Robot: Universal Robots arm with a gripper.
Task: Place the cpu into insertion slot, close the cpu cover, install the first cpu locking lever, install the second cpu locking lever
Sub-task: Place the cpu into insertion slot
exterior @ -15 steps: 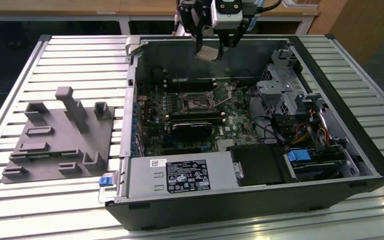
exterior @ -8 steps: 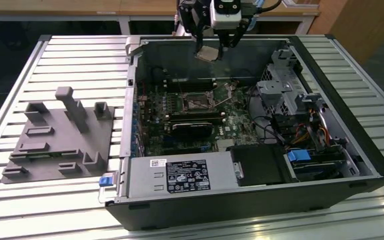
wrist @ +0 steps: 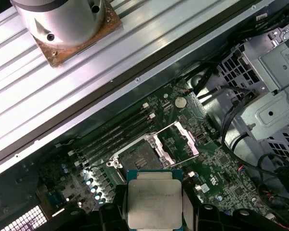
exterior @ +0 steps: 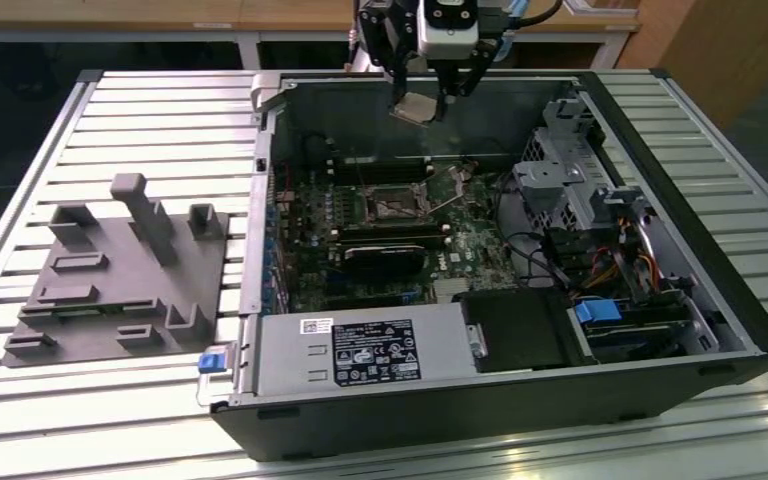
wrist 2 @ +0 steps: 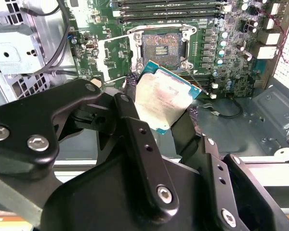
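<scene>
In the exterior view the tool (exterior: 426,98), clenched on the tilted cpu (exterior: 416,109), hung at upper centre, with the bare insertion slot (exterior: 391,206) lower in the frame, near its centre.

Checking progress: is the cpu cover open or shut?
Open. The cpu cover is flipped aside, the socket lies bare, and the tool holds the cpu.

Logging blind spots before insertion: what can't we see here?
cpu underside: faces away in both wrist views.
cpu side edges: covered by the claw in the first wrist view.
Socket pins: too small in the exterior view.
</scene>
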